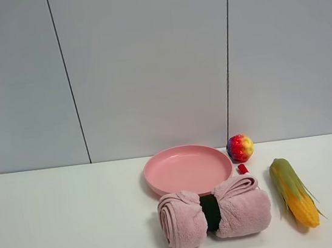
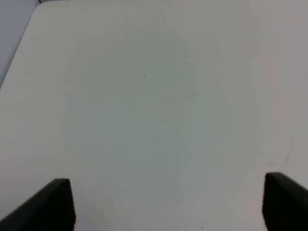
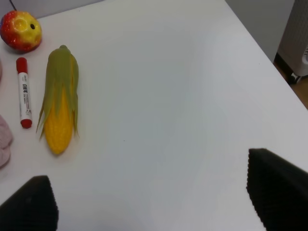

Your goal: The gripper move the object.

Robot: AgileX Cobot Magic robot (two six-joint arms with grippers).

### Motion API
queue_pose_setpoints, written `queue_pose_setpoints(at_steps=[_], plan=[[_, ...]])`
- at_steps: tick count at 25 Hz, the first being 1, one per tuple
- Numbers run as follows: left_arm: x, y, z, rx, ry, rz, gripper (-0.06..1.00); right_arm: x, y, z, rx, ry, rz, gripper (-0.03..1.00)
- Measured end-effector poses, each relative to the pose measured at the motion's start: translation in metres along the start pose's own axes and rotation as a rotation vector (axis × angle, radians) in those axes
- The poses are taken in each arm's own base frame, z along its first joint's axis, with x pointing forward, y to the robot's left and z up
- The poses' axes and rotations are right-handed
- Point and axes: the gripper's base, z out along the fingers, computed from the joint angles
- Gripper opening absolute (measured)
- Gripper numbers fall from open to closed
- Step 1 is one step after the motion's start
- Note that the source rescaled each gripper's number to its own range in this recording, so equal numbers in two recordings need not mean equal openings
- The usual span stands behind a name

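My right gripper [image 3: 154, 202] has jaws wide apart, holding nothing, over bare table [image 3: 183, 96]. Left gripper [image 2: 168, 202] is likewise spread and empty. In the right wrist view the marker pen [image 3: 23, 92] lies flat at about 10 o'clock from my claw, just beside the corn cob [image 3: 60, 103], the rainbow ball [image 3: 20, 31] near its capped end. In the high view the rolled pink towel [image 1: 214, 212] hides most of it beside the pink plate [image 1: 161, 182]. Open room on the corn's far side; table edge near at 2 o'clock.

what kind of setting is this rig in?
Probably a lab test bench: a bare white table against plain grey wall panels, with staged props such as a pink plate, a corn cob and a marker pen.
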Motion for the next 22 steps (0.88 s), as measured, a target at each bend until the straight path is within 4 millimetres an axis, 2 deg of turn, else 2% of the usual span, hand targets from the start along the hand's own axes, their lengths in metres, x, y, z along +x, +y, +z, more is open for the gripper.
queue_pose_setpoints(at_steps=[22], plan=[[0.0000,0.0000,0.0000,0.000,0.000,0.000,1.00,0.0000,-0.0001,0.0000,0.002,0.000,-0.001,0.79]])
